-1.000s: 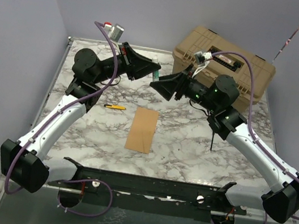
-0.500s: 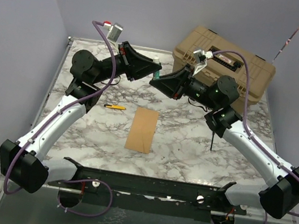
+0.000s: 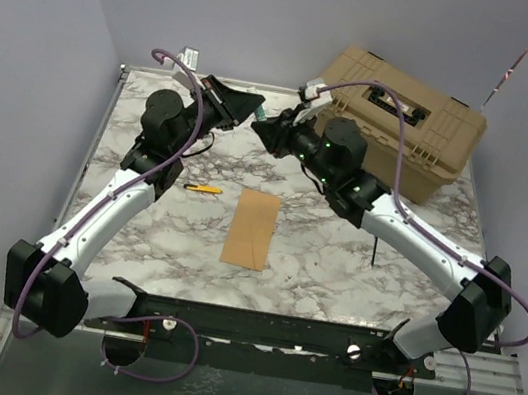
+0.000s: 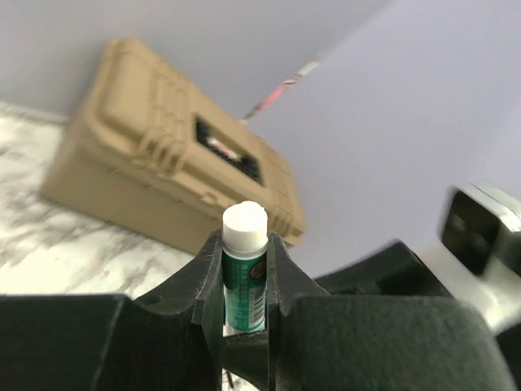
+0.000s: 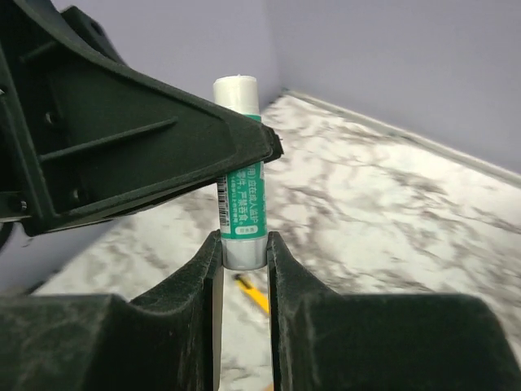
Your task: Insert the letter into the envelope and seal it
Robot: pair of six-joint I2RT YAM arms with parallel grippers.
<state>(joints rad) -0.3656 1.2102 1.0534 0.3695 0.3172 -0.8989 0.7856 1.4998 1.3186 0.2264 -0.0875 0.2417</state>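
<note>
- 2 grippers, tip to tip in the air over the far part of the table (image 3: 315,257), close to its far edge and left of the middle.
- Left gripper (image 4: 244,248): jaws narrow, clamped on the glue stick (image 4: 245,277), 1 finger on each side of the green-labelled body, white cap clear above the fingertips.
- Right gripper (image 5: 242,248): jaws narrow too, pinching the plain lower end of the same glue stick, just under the left gripper's grip.
- Glue stick: upright in both wrist views, off the table, shared between the 2 grippers.
- 1 envelope (image 3: 252,228): kraft-brown, flat on the middle of the table, long sides running toward the far edge, well apart from both grippers, touched by nothing; flap state not discernible from above.
- 1 tan hard case (image 3: 400,114): lid shut, at the far right corner of the table.
- 1 yellow pen-like item (image 3: 203,188): flat on the table, just left of the envelope, toward the left edge.
- 1 thin dark stick (image 3: 375,249): right of the envelope, beside the right arm; kind not discernible.
</note>
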